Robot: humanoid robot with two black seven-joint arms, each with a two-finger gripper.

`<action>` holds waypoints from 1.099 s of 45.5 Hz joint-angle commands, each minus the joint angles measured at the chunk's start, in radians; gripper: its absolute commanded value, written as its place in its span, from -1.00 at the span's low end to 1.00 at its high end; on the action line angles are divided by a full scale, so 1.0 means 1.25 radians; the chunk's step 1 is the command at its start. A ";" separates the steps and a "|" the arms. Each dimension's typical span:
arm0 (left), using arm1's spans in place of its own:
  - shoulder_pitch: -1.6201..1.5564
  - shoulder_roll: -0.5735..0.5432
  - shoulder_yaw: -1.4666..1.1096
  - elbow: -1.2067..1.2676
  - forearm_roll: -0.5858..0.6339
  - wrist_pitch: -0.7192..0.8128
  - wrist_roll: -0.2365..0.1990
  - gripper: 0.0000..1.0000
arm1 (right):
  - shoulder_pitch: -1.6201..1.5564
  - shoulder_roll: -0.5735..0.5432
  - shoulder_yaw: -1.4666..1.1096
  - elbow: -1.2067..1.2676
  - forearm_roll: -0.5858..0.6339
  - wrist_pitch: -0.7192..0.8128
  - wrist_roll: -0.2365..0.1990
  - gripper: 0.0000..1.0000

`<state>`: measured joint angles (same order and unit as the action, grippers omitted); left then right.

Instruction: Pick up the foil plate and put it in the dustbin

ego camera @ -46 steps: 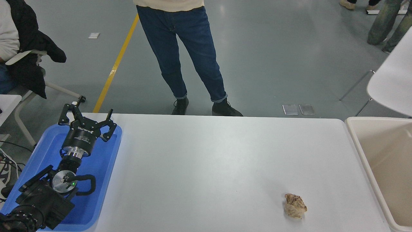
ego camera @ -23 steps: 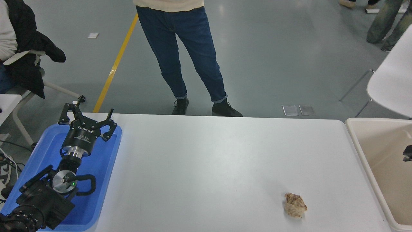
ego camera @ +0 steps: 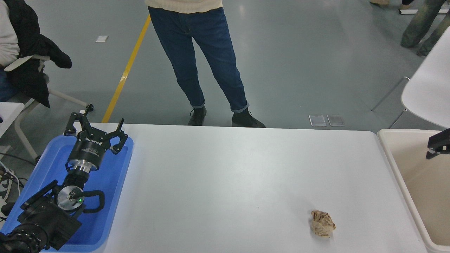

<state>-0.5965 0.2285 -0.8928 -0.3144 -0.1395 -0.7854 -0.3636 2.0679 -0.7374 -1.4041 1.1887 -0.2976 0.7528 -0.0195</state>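
The foil plate is out of view. The dustbin (ego camera: 390,154), a cream bin with a thick rim, stands off the table's right end, and the part of its inside that I see holds nothing. Only a black tip of my right gripper (ego camera: 438,143) pokes in from the right edge, over the dustbin's far part; nothing shows in it. My left gripper (ego camera: 100,123) is parked open over the blue tray (ego camera: 109,182) at the lower left.
A crumpled brown paper ball (ego camera: 322,223) lies on the white table (ego camera: 228,175) near its front right. A person in jeans (ego camera: 207,70) stands at the far edge. A white chair (ego camera: 427,91) is behind the bin.
The right gripper's tip has come into view at the right edge and risen over the dustbin. The left arm and the paper ball have not moved.
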 commanded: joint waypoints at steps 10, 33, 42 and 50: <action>0.001 0.000 0.000 0.000 0.001 0.000 0.000 1.00 | 0.199 0.099 -0.012 0.146 -0.108 0.026 0.001 1.00; 0.001 0.000 0.000 0.000 0.001 0.000 0.001 1.00 | 0.329 0.162 0.043 0.250 -0.086 0.026 0.007 1.00; 0.000 0.000 0.000 0.000 0.001 0.000 0.000 1.00 | 0.329 0.169 0.052 0.250 -0.055 0.026 0.007 1.00; 0.001 0.000 0.000 0.000 0.001 0.000 0.001 1.00 | 0.328 0.175 0.052 0.249 -0.031 0.026 0.007 1.00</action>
<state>-0.5960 0.2286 -0.8928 -0.3144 -0.1384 -0.7854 -0.3626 2.4715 -0.5345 -1.3454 1.4959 -0.3715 0.7852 -0.0112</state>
